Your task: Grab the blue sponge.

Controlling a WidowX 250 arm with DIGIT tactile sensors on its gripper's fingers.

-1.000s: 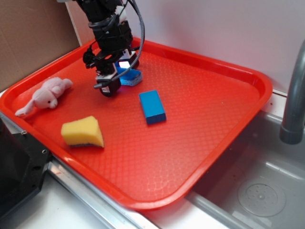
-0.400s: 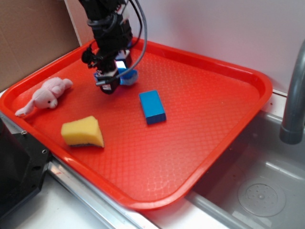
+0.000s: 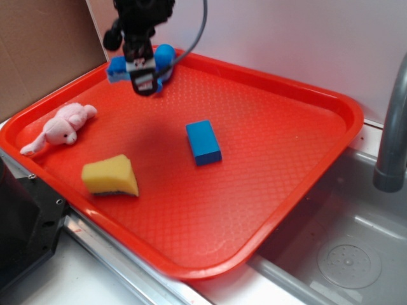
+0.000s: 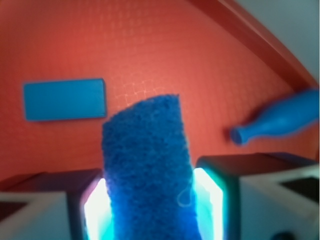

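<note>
The blue sponge (image 3: 141,62) is held clear above the far left corner of the red tray (image 3: 331,101), clamped at its rough porous body between the fingers (image 4: 207,187) of the gripper (image 3: 144,76), which are closed against it on both sides. The sponge is judged light, soft and compressible, so a firm pinch suits it; the smooth rounded handle (image 4: 280,121) looks slippery and is better avoided.
</note>
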